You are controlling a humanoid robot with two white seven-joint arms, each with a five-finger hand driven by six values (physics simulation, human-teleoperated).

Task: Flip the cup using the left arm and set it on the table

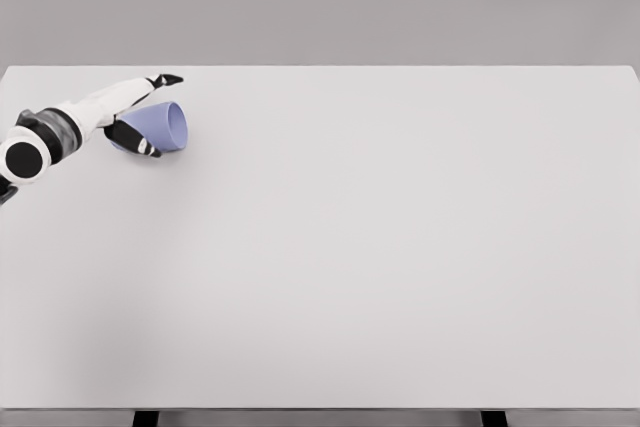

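No writing shows on anything. The blue cup (160, 127) lies tipped on its side near the far left corner of the white table (380, 267), its mouth facing right. The left hand (132, 117) is open around the cup, one finger above it and others curled beneath.

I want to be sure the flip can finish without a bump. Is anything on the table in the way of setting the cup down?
Nothing visible is in the way. The left hand is open around the blue cup, which lies tilted with its mouth facing right, at the far left of the table. No other object shows on the surface around it.
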